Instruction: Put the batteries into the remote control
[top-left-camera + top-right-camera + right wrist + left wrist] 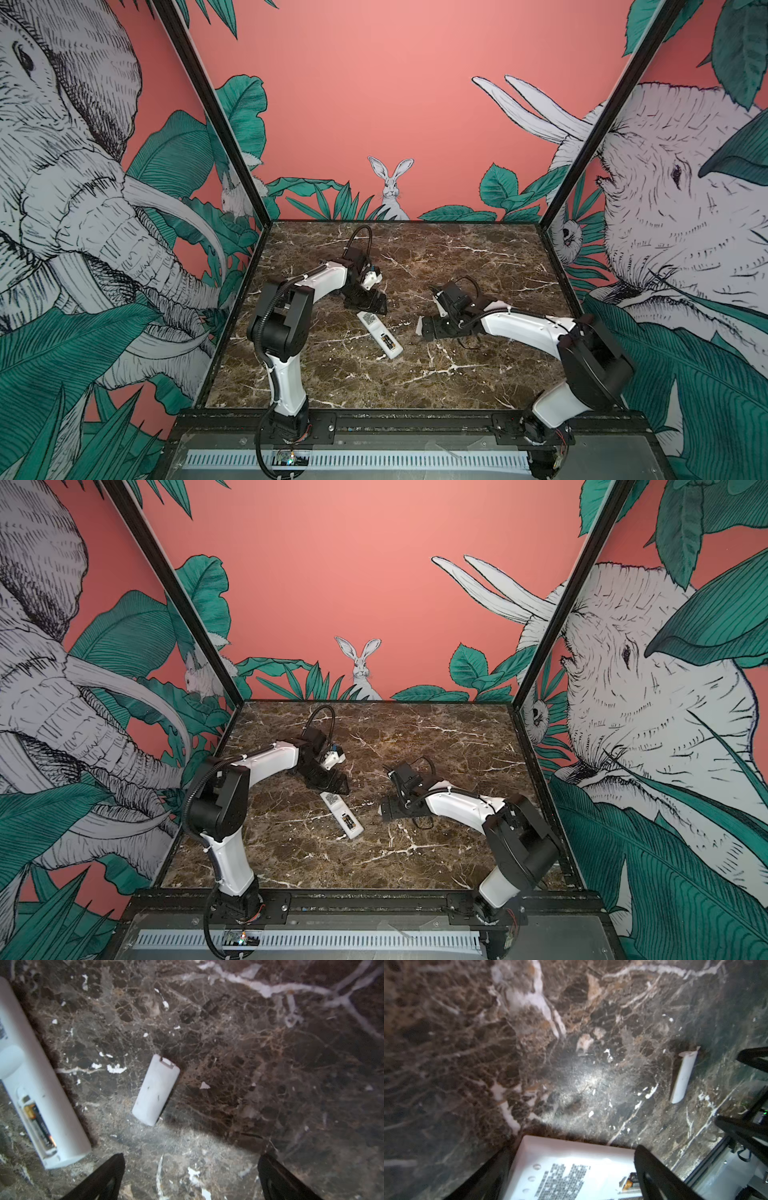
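Note:
The white remote control (379, 334) (341, 815) lies back-up on the marble table, showing a printed label and an uncovered compartment. The dark batteries (388, 342) (38, 1122) with orange marks sit inside that compartment. My left gripper (371, 309) (571, 1149) hovers over the remote's label end (566, 1169), jaws open and spread to either side of it. One battery end (630, 1182) peeks out beside its right finger. My right gripper (430, 311) (192, 1156) is open to the right of the remote, with only bare marble between its fingers.
A small white battery cover (155, 1089) (683, 1076) lies flat on the marble between the remote and my right gripper. Dark veined tabletop (415, 382) stretches toward the front edge. Printed walls enclose the table on three sides.

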Controlling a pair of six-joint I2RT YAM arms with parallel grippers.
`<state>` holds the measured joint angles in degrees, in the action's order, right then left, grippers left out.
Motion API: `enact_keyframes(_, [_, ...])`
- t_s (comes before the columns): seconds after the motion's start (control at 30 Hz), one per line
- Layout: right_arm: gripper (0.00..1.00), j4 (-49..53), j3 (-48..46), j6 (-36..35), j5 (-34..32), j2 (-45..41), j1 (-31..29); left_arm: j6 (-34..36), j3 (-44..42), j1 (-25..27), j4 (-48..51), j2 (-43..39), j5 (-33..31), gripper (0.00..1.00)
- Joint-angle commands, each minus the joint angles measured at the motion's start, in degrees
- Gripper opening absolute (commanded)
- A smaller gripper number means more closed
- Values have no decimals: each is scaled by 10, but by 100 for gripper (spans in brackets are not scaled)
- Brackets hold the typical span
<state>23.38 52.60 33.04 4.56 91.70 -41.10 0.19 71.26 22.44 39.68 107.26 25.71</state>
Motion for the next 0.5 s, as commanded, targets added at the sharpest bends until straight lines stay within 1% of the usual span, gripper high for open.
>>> enact_keyframes(0.0, [98,-20,18,17,-18,34,-7,-10,-28,2,-6,-49,26,93])
enact_keyframes(0.03, [97,-22,21,19,-20,42,-10,-13,-36,2,-7,-58,16,93])
enact_keyframes(0.1, [91,-25,31,24,-23,59,-13,-18,-46,2,-5,-77,-18,93])
enact_keyframes(0.2, [86,-26,47,33,-33,77,-22,-41,-53,-13,-2,-109,-73,93])
enact_keyframes(0.37, [82,-28,80,55,-38,110,-38,-59,-63,-30,2,-173,-115,93])
enact_keyframes(0.47, [81,-28,103,62,-42,133,-49,-53,-69,-36,10,-199,-111,93])
